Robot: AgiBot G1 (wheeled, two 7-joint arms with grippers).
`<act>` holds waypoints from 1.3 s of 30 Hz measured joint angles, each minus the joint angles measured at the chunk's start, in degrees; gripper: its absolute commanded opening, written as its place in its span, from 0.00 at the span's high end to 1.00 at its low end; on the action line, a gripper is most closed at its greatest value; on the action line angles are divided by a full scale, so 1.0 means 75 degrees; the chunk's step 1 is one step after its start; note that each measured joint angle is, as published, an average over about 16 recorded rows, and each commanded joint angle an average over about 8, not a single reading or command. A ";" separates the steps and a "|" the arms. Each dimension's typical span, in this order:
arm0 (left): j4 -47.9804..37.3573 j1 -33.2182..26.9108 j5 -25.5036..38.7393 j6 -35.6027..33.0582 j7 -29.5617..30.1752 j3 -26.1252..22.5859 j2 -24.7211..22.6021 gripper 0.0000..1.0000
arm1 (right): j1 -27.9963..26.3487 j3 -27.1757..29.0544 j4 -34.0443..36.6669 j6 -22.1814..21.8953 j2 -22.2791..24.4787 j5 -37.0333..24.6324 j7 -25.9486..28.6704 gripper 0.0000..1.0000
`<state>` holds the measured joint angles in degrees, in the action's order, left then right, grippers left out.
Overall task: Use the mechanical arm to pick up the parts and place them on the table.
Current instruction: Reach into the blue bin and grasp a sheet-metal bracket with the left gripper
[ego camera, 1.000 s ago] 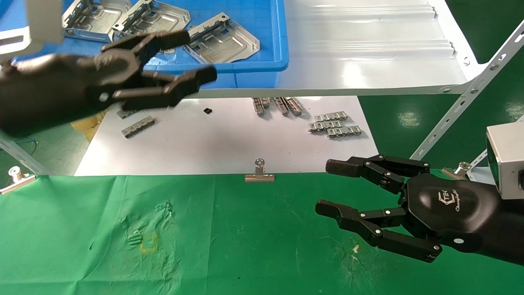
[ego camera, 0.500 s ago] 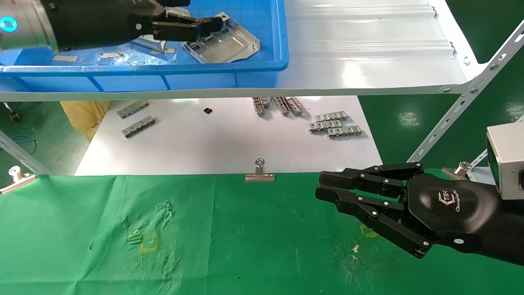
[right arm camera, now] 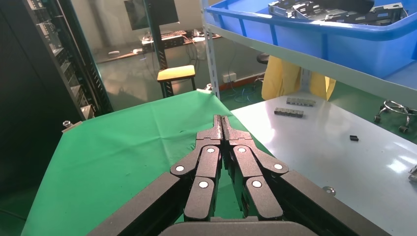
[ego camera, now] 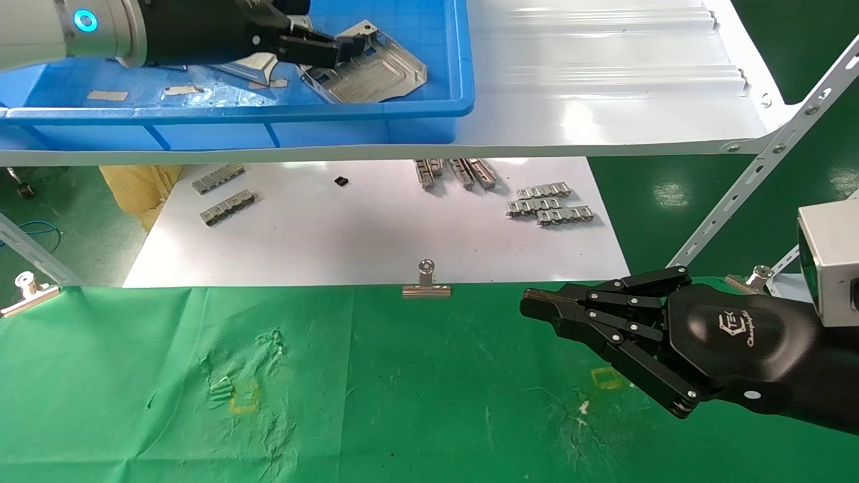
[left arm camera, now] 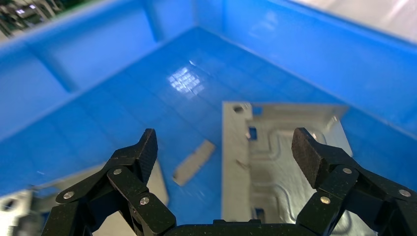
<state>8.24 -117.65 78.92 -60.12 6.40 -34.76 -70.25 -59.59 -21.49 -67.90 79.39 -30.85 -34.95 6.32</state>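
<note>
My left gripper (ego camera: 335, 41) reaches into the blue bin (ego camera: 376, 114) on the white shelf. It is open and empty, just above a silver stamped plate (ego camera: 376, 70). In the left wrist view the gripper (left arm camera: 226, 147) straddles the plate's (left arm camera: 280, 157) folded edge, one finger (left arm camera: 142, 152) over the bin floor, the other over the plate. A second plate (ego camera: 251, 66) lies partly hidden under the arm. My right gripper (ego camera: 530, 303) is shut and empty, hovering over the green cloth table (ego camera: 335, 389) at the right; it shows shut in the right wrist view (right arm camera: 221, 120).
Small grey ridged strips (ego camera: 550, 204) lie on the white board (ego camera: 369, 235) beyond the table. A silver binder clip (ego camera: 425, 282) grips the cloth's far edge, another at the left (ego camera: 27, 292). Yellow square marks (ego camera: 243, 397) sit on the cloth. A slanted metal strut (ego camera: 758, 161) stands at right.
My left arm moved from over the shelf's front edge farther into the blue bin and settled over the plate. My right gripper closed from wide open to fully shut.
</note>
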 measured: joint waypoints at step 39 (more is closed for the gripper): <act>-0.1024 -0.0272 0.0077 0.0364 -0.0541 -0.0048 -0.0370 1.00 | 0.0000 0.0000 0.0000 0.0000 0.0000 0.0000 0.0000 1.00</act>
<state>0.56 -119.69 79.49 -57.39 2.34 -35.12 -73.02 -59.59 -21.49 -67.90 79.39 -30.85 -34.95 6.32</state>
